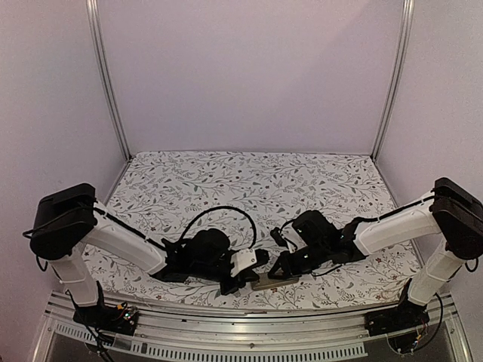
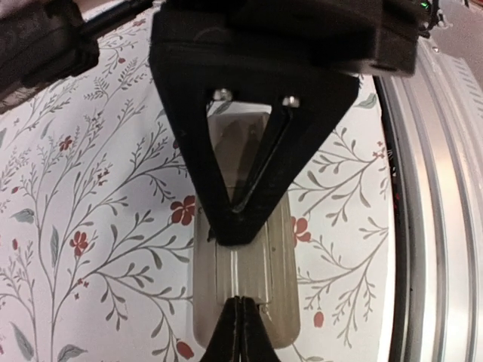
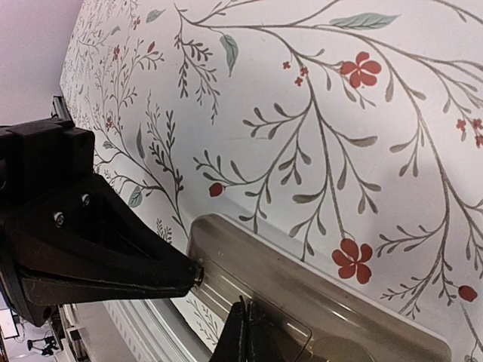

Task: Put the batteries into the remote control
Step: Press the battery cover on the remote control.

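The remote control (image 2: pixel 243 280) lies flat with its grey-tan back up, close to the near edge of the table, its long side running roughly along that edge. From the left wrist camera I see a narrow strip of floral cloth (image 1: pixel 249 181) between the remote's long edge and the metal rail (image 2: pixel 441 196) that borders the table, so there is little room on that side. My left gripper (image 2: pixel 238 311) sits over one end of the remote with its fingers pressed together and nothing between them. I cannot tell whether the tips touch the plastic or hang just above it. My right gripper (image 3: pixel 244 323) comes in from the opposite end, also fully closed and holding nothing, its point over the ribbed middle of the back. The two pincers face each other tip to tip along the remote, with only a short stretch of its back between them, so the space right over it is crowded. The remote's rounded corner and far long edge show clear of both tools in the right wrist view. Beyond that edge the cloth runs open toward the back wall (image 1: pixel 249 75), bounded left and right by the aluminium frame posts (image 1: pixel 106 83) and the side panels.
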Available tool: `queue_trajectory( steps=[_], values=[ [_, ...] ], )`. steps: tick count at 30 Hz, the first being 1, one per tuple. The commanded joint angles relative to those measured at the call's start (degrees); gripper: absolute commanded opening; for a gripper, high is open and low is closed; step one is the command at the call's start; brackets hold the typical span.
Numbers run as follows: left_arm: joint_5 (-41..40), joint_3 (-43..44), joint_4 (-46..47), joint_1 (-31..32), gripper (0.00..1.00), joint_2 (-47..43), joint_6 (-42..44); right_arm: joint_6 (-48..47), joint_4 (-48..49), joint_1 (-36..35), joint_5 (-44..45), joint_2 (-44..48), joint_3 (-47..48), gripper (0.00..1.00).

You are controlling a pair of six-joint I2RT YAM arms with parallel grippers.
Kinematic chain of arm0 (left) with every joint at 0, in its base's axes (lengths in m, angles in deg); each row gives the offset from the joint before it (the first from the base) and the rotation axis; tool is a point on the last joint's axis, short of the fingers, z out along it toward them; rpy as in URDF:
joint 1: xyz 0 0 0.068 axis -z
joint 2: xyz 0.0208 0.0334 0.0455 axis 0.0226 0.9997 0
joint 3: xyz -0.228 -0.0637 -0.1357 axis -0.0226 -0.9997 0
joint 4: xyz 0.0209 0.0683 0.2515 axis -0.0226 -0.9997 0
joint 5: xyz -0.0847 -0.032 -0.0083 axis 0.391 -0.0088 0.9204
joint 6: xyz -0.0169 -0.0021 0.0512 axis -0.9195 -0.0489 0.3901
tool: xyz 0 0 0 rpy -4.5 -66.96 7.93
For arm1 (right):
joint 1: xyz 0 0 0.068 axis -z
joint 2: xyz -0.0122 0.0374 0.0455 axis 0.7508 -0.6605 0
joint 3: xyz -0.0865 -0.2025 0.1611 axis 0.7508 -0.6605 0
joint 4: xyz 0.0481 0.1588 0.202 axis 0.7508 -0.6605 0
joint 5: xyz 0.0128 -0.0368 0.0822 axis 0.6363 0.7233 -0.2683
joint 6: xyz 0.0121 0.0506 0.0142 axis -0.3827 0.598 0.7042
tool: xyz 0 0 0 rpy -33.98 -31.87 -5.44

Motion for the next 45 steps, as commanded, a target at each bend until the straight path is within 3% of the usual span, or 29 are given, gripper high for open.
queue_trajectory(
  steps=[1, 6, 22, 35, 45],
  values=[
    [-2.43, -1.27, -3.13, -0.24, 0.00, -4.84, -0.44, 0.04, -8.10, -0.29, 3.29, -3.21, -1.38, 0.01],
    [-5.14, -0.61, -3.86, -0.61, 0.00, -6.78, -0.02, -0.65, -8.47, -0.29, 2.96, -3.29, -0.17, 0.01],
    [-3.25, 3.36, -6.44, 1.42, 0.00, 3.85, 0.94, -3.07, -7.60, -0.30, 0.46, -1.92, 3.52, 0.00],
    [-3.52, 2.05, -4.67, 1.33, 0.00, -4.43, 0.23, 0.03, -4.00, -0.38, -1.33, -3.19, -2.19, 0.00],
    [-1.52, 3.67, -8.12, 2.31, 0.00, 0.84, 2.45, 1.13, -7.92, -0.37, 0.89, -4.74, -3.44, 0.00]
  ],
)
